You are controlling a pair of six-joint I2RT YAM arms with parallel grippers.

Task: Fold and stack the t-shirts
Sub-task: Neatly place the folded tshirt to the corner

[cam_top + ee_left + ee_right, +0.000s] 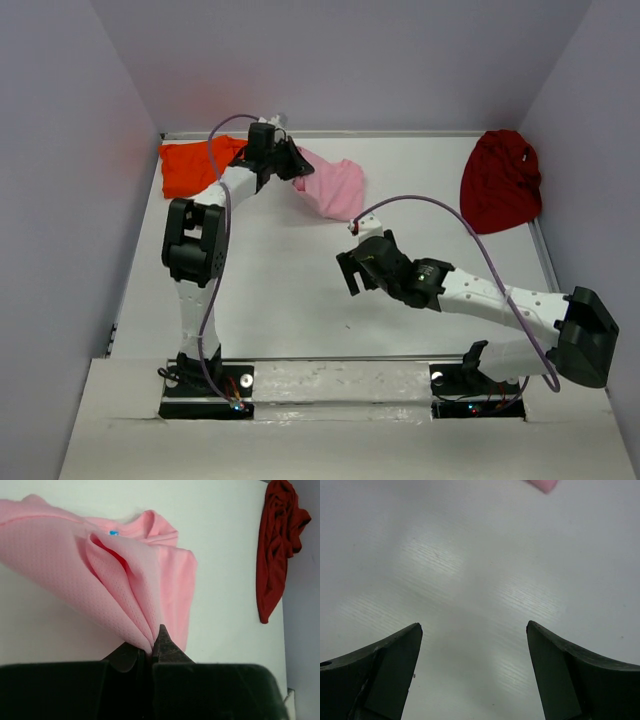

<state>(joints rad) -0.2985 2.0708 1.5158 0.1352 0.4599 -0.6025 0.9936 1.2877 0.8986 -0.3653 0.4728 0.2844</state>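
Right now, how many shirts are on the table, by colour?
orange shirt: 1
pink shirt: 1
dark red shirt: 1
Total: 3
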